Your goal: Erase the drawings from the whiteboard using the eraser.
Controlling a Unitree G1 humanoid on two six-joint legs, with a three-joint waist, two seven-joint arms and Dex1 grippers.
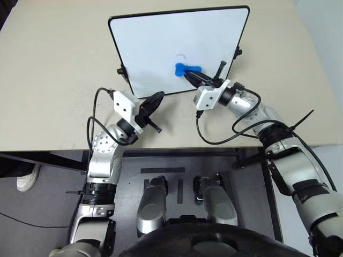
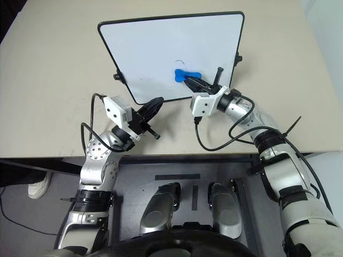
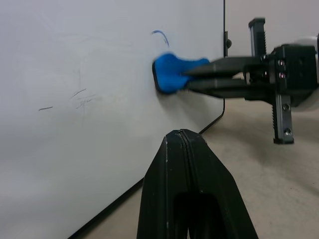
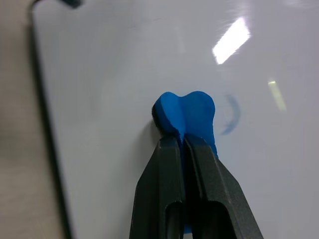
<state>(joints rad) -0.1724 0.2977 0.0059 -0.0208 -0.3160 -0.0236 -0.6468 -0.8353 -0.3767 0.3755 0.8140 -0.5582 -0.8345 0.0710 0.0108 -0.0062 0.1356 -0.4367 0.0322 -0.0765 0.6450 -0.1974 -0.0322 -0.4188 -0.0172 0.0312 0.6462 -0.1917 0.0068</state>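
The right gripper [image 1: 194,75], clamped on the eraser [image 1: 186,68] at the whiteboard's [image 1: 150,48] lower part, a little right of centre, has the remaining drawings [image 4: 230,114] just above the eraser's head (left gripper [image 1: 155,100] closed, empty, lower left).

Broad beige matte surface [image 1: 53,80], evenly lit, near edge straight. Below it, grey floor [image 1: 43,203] with a thin black cable [image 1: 21,220] trailing across. At the far left, a person's white shoe [image 1: 27,178] beside a dark table leg [image 1: 48,159].
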